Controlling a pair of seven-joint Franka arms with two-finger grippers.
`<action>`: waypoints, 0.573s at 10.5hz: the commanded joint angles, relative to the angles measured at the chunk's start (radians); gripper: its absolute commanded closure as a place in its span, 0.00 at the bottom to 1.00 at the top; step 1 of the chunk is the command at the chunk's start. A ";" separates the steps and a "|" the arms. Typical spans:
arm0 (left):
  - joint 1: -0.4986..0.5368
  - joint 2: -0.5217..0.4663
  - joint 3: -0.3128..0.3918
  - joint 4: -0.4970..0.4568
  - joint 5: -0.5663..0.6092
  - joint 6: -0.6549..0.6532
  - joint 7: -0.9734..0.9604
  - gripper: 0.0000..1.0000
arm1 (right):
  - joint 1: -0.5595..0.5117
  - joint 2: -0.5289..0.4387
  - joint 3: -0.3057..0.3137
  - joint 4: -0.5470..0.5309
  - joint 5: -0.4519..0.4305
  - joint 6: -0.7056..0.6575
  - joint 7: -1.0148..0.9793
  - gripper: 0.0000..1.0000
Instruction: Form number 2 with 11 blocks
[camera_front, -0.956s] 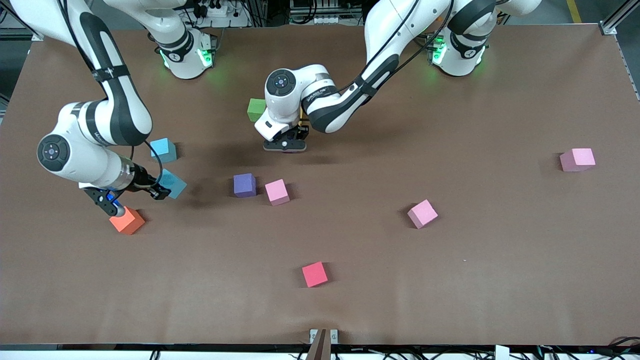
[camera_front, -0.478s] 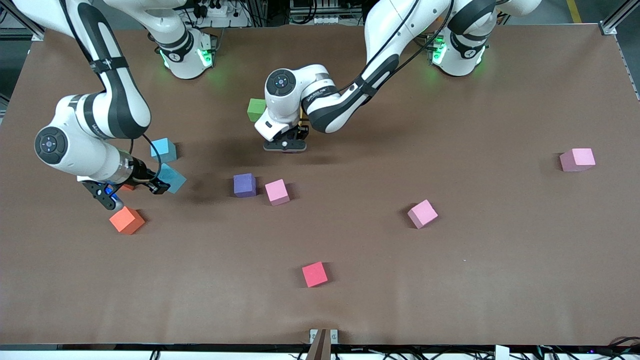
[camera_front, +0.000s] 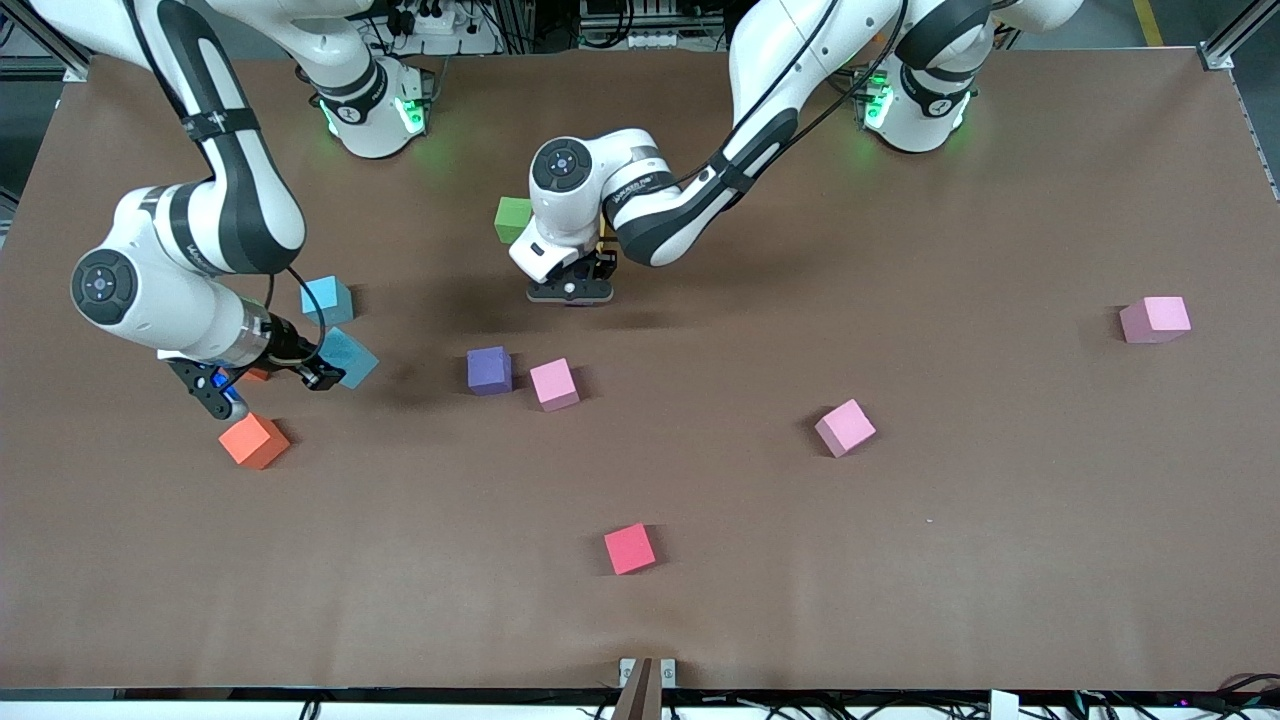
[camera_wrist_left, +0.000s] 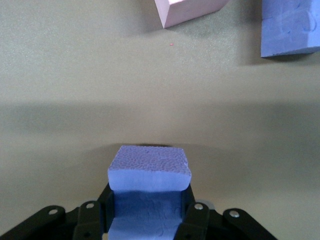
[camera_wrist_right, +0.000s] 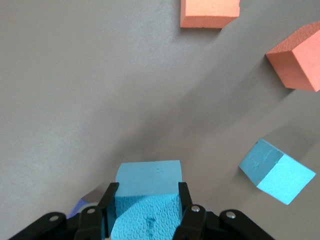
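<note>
green block, red block, purple block, pink blocks, orange cube, brown table

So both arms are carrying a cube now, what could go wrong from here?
The left gripper pinches only the upper part of its purple cube, so it may twist when set beside the green cube. The right gripper, carrying a light blue cube, hangs near another light blue cube and could nudge it.
</note>
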 joint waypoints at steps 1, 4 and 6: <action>-0.012 -0.002 0.012 0.008 -0.015 0.001 -0.010 1.00 | 0.020 -0.019 0.002 -0.001 0.019 -0.003 0.070 1.00; -0.012 -0.002 0.012 0.008 -0.014 0.001 -0.010 1.00 | 0.029 -0.019 0.004 0.002 0.020 -0.003 0.090 1.00; -0.014 -0.001 0.012 0.008 -0.014 0.001 -0.009 1.00 | 0.030 -0.020 0.005 0.002 0.020 -0.008 0.090 1.00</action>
